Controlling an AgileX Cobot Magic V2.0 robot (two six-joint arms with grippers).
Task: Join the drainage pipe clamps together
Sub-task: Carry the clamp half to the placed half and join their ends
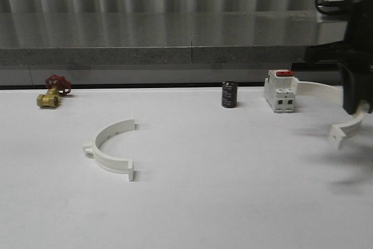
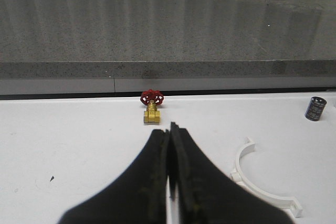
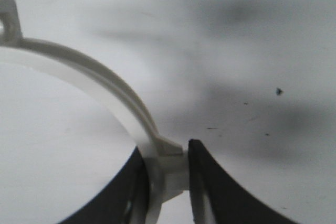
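**One clamp half held aloft at the right, the other lying on the table**

Two drainage pipe clamp halves are counted. The first clamp half (image 1: pixel 111 147) lies flat on the white table (image 1: pixel 233 202), left of centre, its open side turned to the right and its small outer lug to the left. The second clamp half (image 1: pixel 338 115) is held off the table at the far right edge of the front view, its shadow cast on the surface below. It is gripped by the right gripper (image 3: pixel 168 182), whose black fingers (image 3: pixel 207 182) are pressed against both faces of the band near the outer lug.

The left gripper (image 2: pixel 169 140) is seen with its two fingers closed together and nothing between them; the lying clamp half is seen on the table beside it.

Three other things are counted along the back of the table. One brass valve (image 1: pixel 51 94) with a red handwheel stands at the far left. One small dark cylinder (image 1: pixel 229 94) stands right of centre. One white breaker (image 1: pixel 280 91) with a red switch stands just beside the held clamp half, whose far end passes behind it. The stretch of table between the two clamp halves is crossed by none of these. A grey ledge (image 1: pixel 175 42) runs behind the table.
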